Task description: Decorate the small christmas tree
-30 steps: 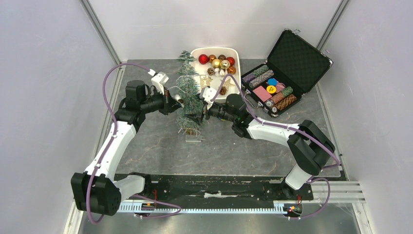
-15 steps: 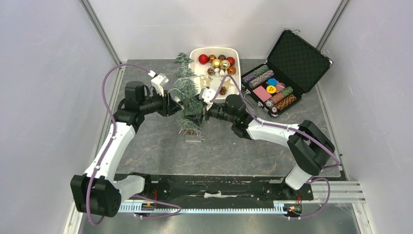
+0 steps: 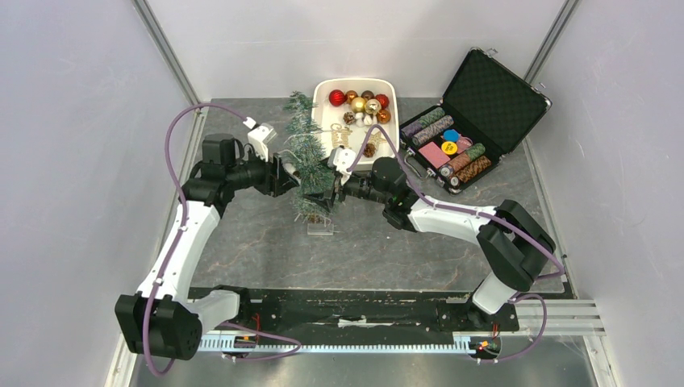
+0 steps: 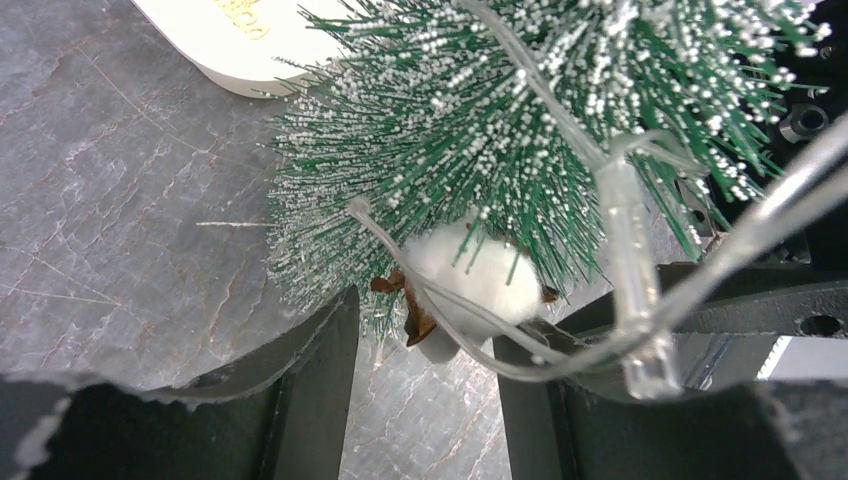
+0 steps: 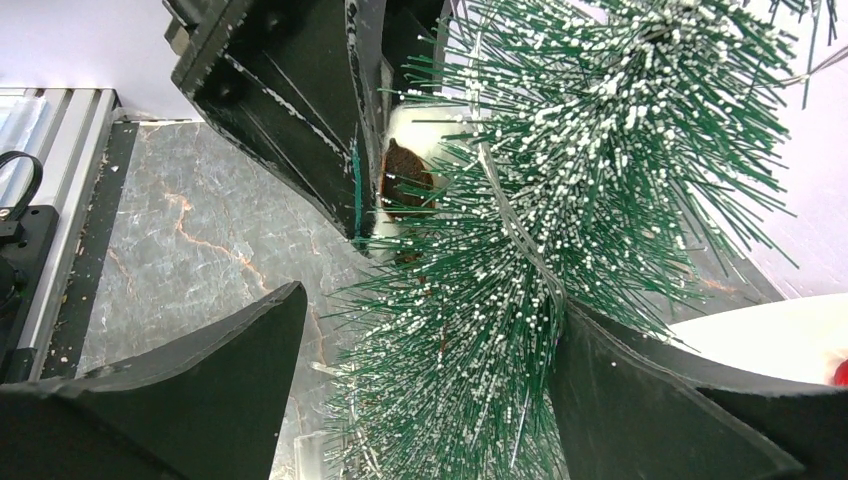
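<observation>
Left hand (image 4: 425, 335) is part open, with a white fluffy ball (image 4: 470, 275) between its fingers. Right hand (image 5: 430, 305) is wide open around the tree (image 3: 310, 165), mid-frame on the desk (image 3: 266, 242). Gold letters on the tray (image 4: 215, 55), upper left, can't be read.

Top view: fixed, high at the near edge, looking down over the whole bench (image 3: 266, 242). Left wrist view: very close, facing right into the tree (image 4: 480, 150). Right wrist view: very close, facing left. Shared by all: the tree's middle.
</observation>
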You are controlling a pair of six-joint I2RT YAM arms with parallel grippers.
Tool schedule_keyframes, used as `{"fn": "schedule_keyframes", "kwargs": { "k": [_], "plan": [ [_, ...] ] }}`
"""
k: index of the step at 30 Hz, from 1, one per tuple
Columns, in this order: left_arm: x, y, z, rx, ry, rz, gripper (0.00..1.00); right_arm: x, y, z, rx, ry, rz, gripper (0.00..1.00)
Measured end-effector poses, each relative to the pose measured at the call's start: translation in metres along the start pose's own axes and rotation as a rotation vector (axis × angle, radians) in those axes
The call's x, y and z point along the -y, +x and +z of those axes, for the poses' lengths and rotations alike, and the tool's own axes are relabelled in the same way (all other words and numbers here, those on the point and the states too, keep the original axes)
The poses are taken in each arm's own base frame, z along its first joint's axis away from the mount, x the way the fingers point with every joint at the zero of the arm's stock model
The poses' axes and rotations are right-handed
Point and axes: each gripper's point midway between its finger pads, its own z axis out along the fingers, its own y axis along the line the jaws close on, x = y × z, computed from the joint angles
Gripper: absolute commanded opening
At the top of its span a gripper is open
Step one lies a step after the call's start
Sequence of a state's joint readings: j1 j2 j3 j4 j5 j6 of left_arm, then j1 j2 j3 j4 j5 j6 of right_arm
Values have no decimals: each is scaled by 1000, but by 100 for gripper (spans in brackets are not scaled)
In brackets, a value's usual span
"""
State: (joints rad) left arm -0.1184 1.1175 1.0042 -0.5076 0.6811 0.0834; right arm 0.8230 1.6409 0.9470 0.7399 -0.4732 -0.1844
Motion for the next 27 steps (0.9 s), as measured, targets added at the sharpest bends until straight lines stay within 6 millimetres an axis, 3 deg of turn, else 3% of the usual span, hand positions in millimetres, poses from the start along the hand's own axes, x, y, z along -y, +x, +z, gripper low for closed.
{"fn": "schedule_keyframes", "kwargs": {
  "k": [14,27],
  "plan": [
    [-3,5,-9,-33,-34,-2,63,-2,-1,0,-1,-5,-6,86],
    [-6,12,-14,-64,-30,45,80,-2,-1,-1,-6,-6,-11,86]
  ]
}}
